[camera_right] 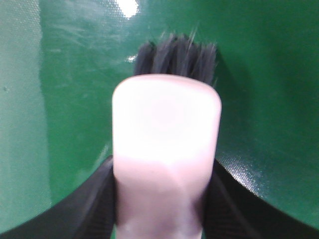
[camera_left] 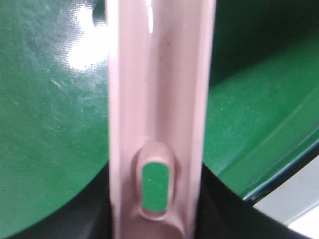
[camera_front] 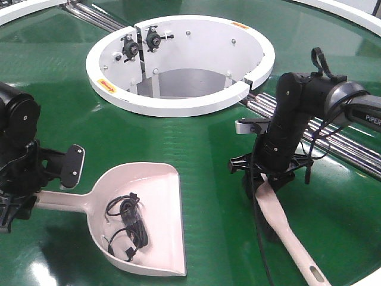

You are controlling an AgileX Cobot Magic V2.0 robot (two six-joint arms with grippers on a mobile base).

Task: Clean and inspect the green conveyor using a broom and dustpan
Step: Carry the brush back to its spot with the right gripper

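On the near part of the conveyor (camera_front: 214,244) lies the dustpan (camera_front: 159,182), its open lip turned to the right, and inside it I see a bundled black cable (camera_front: 128,223). So I judge the sweeping is mostly done: this rubbish is in the pan, and on the belt that these views show I find no other loose thing. What is left, I think, is to look over the rest of the belt and to carry the pan away without spilling.

The left gripper (camera_front: 21,199) is clamped on the dustpan handle; the wrist view shows the handle with its hang hole between the jaws. To the right, well apart from the pan, the right gripper (camera_front: 266,177) grasps the broom (camera_front: 293,239) near its head, the thin handle pointing toward me. Whether the bristles (camera_right: 177,57) touch the belt I cannot tell.

Farther back is the white ring (camera_front: 178,108), open in the middle, and the chrome rollers (camera_front: 342,146) run just behind the right arm. Both could hinder a wide stroke there.
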